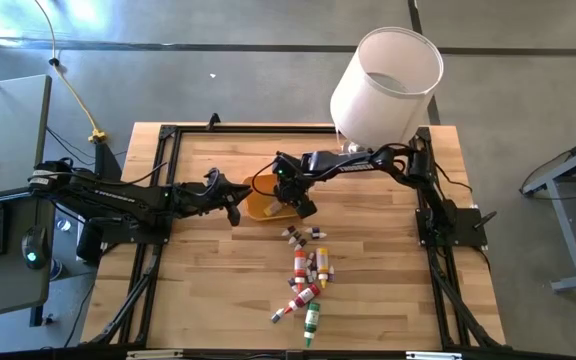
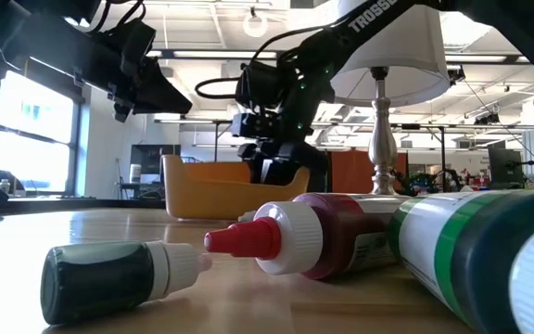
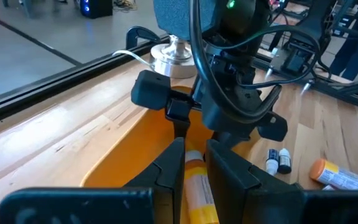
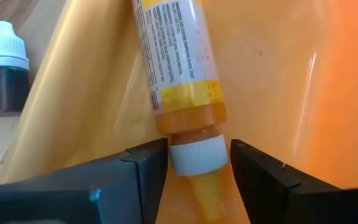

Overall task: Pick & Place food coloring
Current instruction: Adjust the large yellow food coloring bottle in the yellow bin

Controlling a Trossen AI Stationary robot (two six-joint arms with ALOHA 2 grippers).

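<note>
A: Where's the orange plastic tray point(image 1: 255, 205)?

B: Centre of the high view. The right gripper point(image 4: 197, 163) hangs over it, fingers apart beside the white cap of the orange food coloring bottle point(image 4: 178, 74) lying inside.

A: The left gripper point(image 1: 234, 208)?

B: At the tray's left edge; can't tell its fingers. Other small bottles point(image 1: 306, 275) lie scattered lower centre.

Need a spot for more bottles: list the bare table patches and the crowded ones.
Bare: wood left of the scattered food coloring bottles, below the left gripper; also wood right of them. Crowded: around the orange plastic tray, where the right gripper works.
</note>
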